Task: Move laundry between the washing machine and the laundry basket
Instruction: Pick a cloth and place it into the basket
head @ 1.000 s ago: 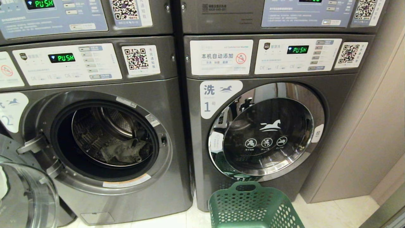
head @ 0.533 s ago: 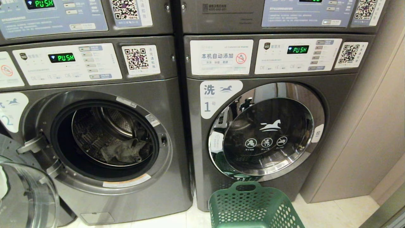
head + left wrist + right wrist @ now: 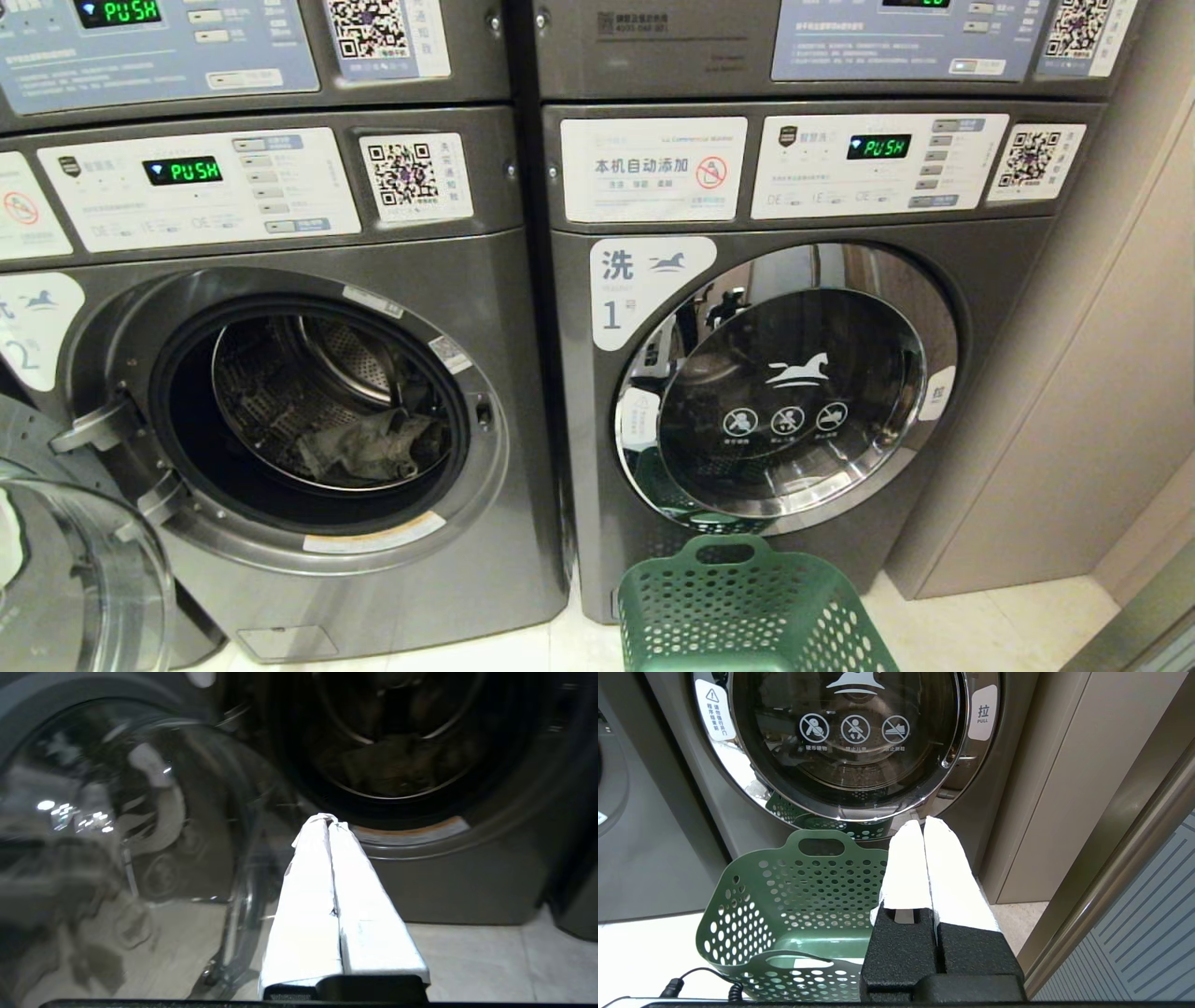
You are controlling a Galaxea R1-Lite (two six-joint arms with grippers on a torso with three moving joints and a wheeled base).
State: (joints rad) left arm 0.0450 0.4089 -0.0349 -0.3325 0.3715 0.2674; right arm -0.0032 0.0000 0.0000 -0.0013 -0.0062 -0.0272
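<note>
Door of dark grey front-loading washing machine (image 3: pixel 308 420) swung open for reaching the greyish cloth bundle (image 3: pixel 369 448), green perforated plastic basket (image 3: pixel 794 905) set near-right to receive it, left gripper (image 3: pixel 331 823) and right gripper (image 3: pixel 920 828) both pressed together, empty.

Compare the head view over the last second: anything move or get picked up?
No visible change. The laundry lies in the drum of the washing machine, its door swung open; the laundry basket sits on the floor before machine 1, whose door is closed. Neither arm shows in the head view.
</note>
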